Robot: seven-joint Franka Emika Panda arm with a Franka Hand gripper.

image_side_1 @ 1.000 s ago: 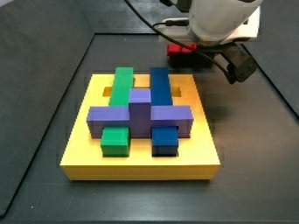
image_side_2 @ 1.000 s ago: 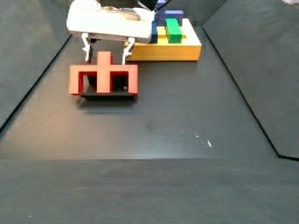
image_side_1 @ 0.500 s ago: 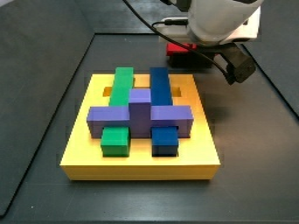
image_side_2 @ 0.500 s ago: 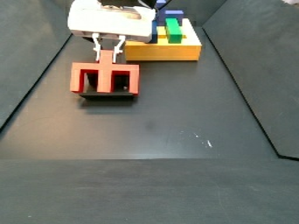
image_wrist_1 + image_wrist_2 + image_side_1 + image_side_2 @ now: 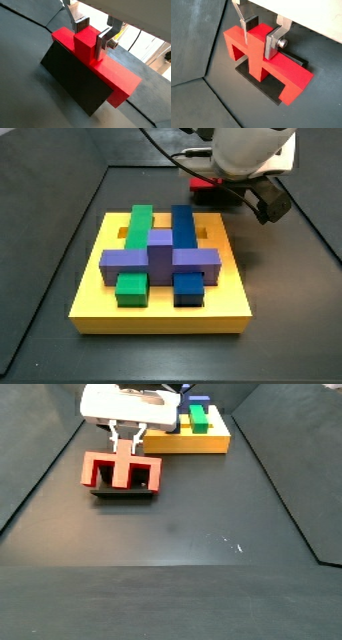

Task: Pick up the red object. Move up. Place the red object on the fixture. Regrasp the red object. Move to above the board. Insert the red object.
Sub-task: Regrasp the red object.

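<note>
1. The red object (image 5: 122,472), a bright red crossbar with short legs, rests on the fixture (image 5: 123,492), a small dark holder on the dark bench (image 5: 187,534). In both wrist views its middle prong (image 5: 254,47) points up toward the arm.

2. The pincer (image 5: 127,442) is directly above that prong. A second ago it hung at the same height with its plates wider apart; now it has closed in and its flat silver fingers (image 5: 272,44) stand on either side of the prong.

3. In a wrist view the fingers (image 5: 103,42) sit close against the prong's sides. I cannot tell whether the dark pads already press on it or only bracket it.

4. My reading is that the placing step is done and the regrasp is under way. The lift toward the board looks to come next.

5. The board (image 5: 163,308), a thick yellow slab bearing green, blue and purple blocks (image 5: 160,258), lies just beyond the fixture, apart from it.

6. In a side view the arm's white body (image 5: 254,150) hides nearly all of the red object (image 5: 205,184); only a sliver shows.

7. The fixture (image 5: 271,91) is only partly covered by the red object in the wrist views, and in one of them the legs can be seen against it.
</note>
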